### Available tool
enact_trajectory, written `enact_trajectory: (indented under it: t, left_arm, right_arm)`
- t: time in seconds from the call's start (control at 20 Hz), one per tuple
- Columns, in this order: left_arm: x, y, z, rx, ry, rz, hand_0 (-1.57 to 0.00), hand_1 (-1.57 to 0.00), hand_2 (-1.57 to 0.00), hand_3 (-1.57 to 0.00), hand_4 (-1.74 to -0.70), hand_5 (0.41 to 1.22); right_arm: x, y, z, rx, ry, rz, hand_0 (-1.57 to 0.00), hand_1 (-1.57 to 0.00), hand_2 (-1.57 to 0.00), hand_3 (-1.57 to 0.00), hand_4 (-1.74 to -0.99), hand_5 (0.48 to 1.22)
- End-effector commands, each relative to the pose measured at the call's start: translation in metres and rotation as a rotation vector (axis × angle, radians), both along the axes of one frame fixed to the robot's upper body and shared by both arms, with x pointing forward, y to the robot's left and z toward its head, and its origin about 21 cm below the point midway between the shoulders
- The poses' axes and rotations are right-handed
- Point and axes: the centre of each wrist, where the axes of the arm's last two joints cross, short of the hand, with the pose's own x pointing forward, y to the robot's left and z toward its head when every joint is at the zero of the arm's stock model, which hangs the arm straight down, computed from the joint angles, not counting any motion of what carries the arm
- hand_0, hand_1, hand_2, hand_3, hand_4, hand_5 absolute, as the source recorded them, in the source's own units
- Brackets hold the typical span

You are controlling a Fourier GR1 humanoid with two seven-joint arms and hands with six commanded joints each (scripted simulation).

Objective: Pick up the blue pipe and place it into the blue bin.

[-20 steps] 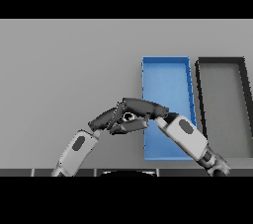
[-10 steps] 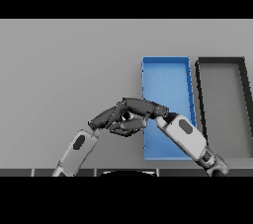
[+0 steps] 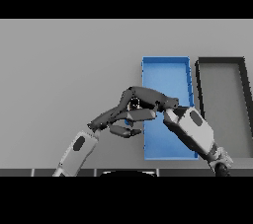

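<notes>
- I have one view only, from my head, looking steeply down on the grey table (image 3: 59, 60) in front of me
- It faces forward, away from my body; the table runs right up to the top, with no far edge in view
- My left arm comes in from the lower left, my right arm from the lower right
- The view is fairly close: the blue bin (image 3: 165, 65) and dark bin (image 3: 220, 62) fill the right side
- No second view shares this scene

Even, dim light, soft shadows under the arms, no glare.
</notes>
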Motion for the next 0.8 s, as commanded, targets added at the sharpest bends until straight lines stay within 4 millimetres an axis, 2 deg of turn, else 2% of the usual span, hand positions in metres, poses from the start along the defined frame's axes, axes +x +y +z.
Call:
enact_trajectory:
  t: [0.0,0.2,0.35,0.45,0.6,0.75]
  left_arm:
    - [-0.001,0.000,0.002,0.002,0.004,0.003,0.00,0.00,0.00,0.00,-0.92,0.507]
    - [-0.004,0.002,-0.002,0.023,0.020,0.003,0.00,0.00,0.00,0.00,-0.92,0.503]
    - [-0.006,0.008,-0.003,0.008,-0.010,-0.005,0.00,0.00,0.00,0.00,-0.91,0.502]
    - [-0.005,0.004,0.000,0.003,-0.014,-0.007,0.00,0.00,0.00,0.00,-0.90,0.495]
    - [-0.006,0.005,0.001,0.000,0.002,-0.007,0.00,0.00,0.00,0.00,-0.91,0.491]
    - [-0.002,0.010,0.001,0.002,0.009,0.010,0.00,0.00,0.00,0.00,-0.91,0.487]
  right_arm:
    - [0.001,0.001,0.012,0.011,0.021,0.005,-1.57,-1.57,-1.57,-1.57,-1.659,1.221]
    - [0.011,-0.013,0.070,0.139,0.053,-0.006,-1.57,-1.57,-1.57,-1.57,-1.707,1.141]
    - [0.026,-0.027,0.109,0.208,-0.028,-0.111,-1.57,-1.57,-1.57,-1.57,-1.724,1.117]
    - [0.042,-0.036,0.128,0.229,-0.032,-0.225,-1.57,-1.57,-1.57,-1.57,-1.730,1.110]
    - [0.066,-0.053,0.130,0.213,-0.007,-0.401,-1.57,-1.57,-1.57,-1.57,-1.735,1.131]
    - [0.093,-0.083,0.101,0.150,0.064,-0.573,-1.57,-1.57,-1.57,-1.57,-1.738,1.129]
